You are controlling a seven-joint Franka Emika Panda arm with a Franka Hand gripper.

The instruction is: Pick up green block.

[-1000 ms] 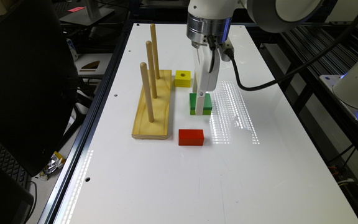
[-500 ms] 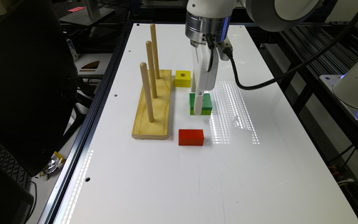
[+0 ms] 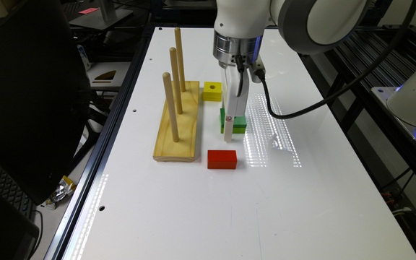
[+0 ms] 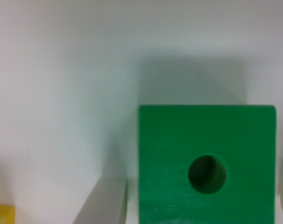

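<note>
The green block (image 3: 239, 122) lies flat on the white table (image 3: 200, 202), between the yellow block and the red block. In the wrist view its dark green top (image 4: 178, 140) with a round centre hole sits between two pale fingers (image 4: 103, 205), one on each side with a thin gap. My gripper (image 3: 234, 124) is down at the block's level and open, straddling it. One white finger (image 3: 228, 131) stands in front of the block's near side in the exterior view.
A wooden base (image 3: 177, 122) with three upright pegs stands toward the exterior view's left of the block. A yellow block (image 3: 212, 91) with a hole lies just behind, and a red block (image 3: 222, 159) just in front. A black cable (image 3: 302, 108) hangs from the wrist.
The gripper has come down a little around the green block. The block and the other pieces have not moved.
</note>
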